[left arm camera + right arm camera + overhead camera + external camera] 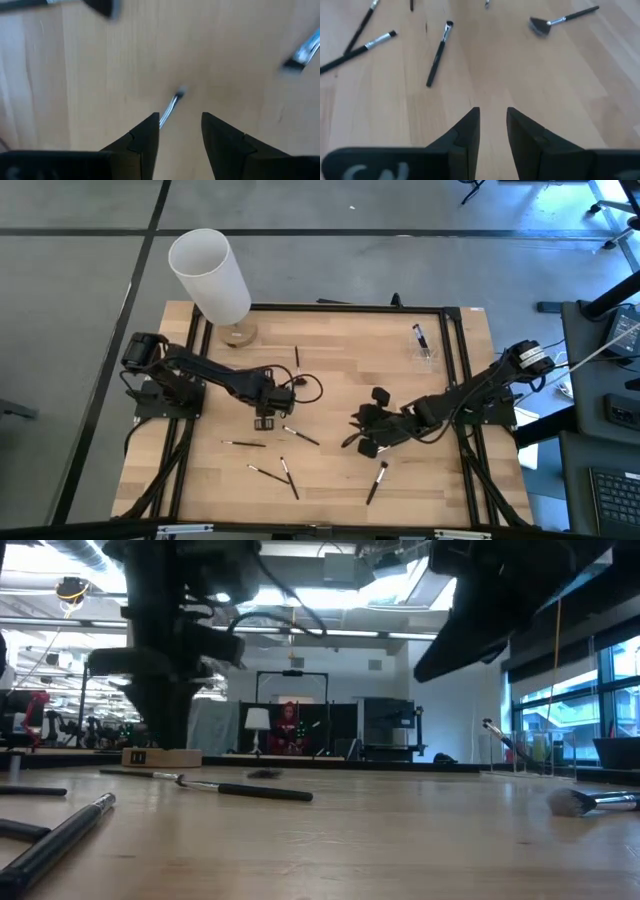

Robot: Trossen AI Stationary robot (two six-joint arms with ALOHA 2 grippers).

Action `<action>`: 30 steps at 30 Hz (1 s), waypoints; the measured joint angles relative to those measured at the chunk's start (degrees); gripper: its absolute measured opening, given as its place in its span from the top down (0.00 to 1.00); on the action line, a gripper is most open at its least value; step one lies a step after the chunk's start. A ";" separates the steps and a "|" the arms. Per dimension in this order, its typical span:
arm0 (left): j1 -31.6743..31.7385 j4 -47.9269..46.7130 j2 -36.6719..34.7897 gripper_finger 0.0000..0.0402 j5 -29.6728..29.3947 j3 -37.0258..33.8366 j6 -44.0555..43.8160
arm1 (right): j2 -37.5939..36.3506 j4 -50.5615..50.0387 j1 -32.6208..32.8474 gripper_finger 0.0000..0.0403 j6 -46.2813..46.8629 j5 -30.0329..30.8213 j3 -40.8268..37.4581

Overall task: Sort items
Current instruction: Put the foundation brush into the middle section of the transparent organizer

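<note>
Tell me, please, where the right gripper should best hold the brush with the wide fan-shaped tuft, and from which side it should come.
Grip the fan brush probably mid-handle, from straight above, fingers across it: it lies flat on the table, and the handle is slim while the tuft is wide and soft.

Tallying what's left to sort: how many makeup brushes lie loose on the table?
7 brushes: one at the back, one under the left claw, one beside the left claw at, one at left, two front left, one front centre. The arms may hide more.

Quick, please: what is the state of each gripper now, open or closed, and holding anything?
Left gripper: open, empty, above a slim dark-handled makeup brush.
Right gripper: open, empty, over the bare wooden table.
</note>
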 joint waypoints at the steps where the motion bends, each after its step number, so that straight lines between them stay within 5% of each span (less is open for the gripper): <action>1: 0.35 -1.32 0.00 0.65 0.13 0.00 1.08 | 0.48 0.18 -0.03 0.76 0.02 -0.03 0.00; 6: 2.62 -2.55 0.02 0.65 2.45 0.00 5.50 | 2.17 0.25 -0.03 0.76 0.11 -0.15 0.00; 14: 0.93 17.75 0.04 0.65 12.69 0.00 10.14 | 3.04 0.23 -0.66 0.76 -0.02 -2.45 0.00; 30: -7.09 24.49 7.48 0.65 8.54 0.00 15.55 | 3.04 0.87 -0.66 0.76 -0.04 -2.65 0.00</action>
